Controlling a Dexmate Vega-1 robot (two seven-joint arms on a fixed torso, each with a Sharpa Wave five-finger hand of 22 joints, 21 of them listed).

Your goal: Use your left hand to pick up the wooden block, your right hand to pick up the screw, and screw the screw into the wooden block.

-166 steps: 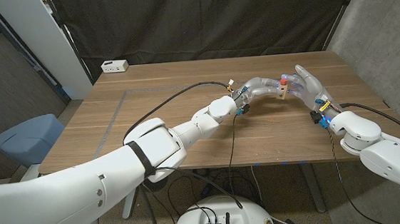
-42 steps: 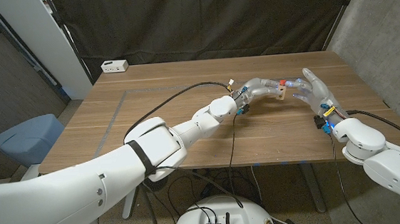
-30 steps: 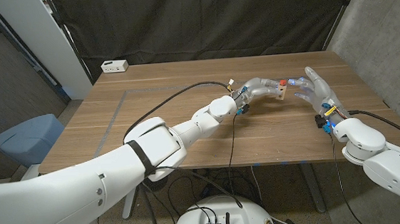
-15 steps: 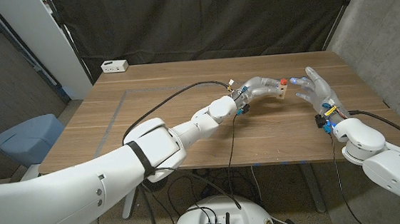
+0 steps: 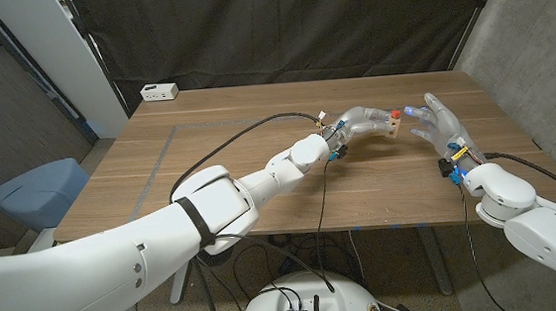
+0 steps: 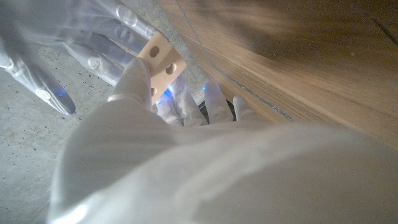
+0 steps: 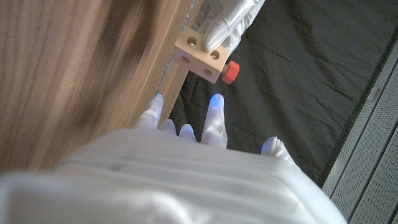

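My left hand (image 5: pixel 360 121) holds the small wooden block (image 5: pixel 391 129) well above the table, right of centre. The red-headed screw (image 5: pixel 394 116) sticks out of the block's top. The left wrist view shows the pale block (image 6: pixel 160 57) with its round holes, pinched by my fingers (image 6: pixel 133 79). My right hand (image 5: pixel 437 123) stands close to the block's right side, fingers spread and holding nothing, its fingertips a short gap from the screw. In the right wrist view the block (image 7: pixel 199 59) and the red screw head (image 7: pixel 231 71) hang just beyond my right hand's fingertips (image 7: pixel 215 102).
The wooden table (image 5: pixel 220 170) carries a white box (image 5: pixel 159 90) at its back left corner. A black cable (image 5: pixel 246 131) runs along my left arm over the table. A blue chair (image 5: pixel 40 190) stands off the table's left edge.
My right hand has drawn back a little to the right, fingers still spread. The left hand still holds the block in the same place.
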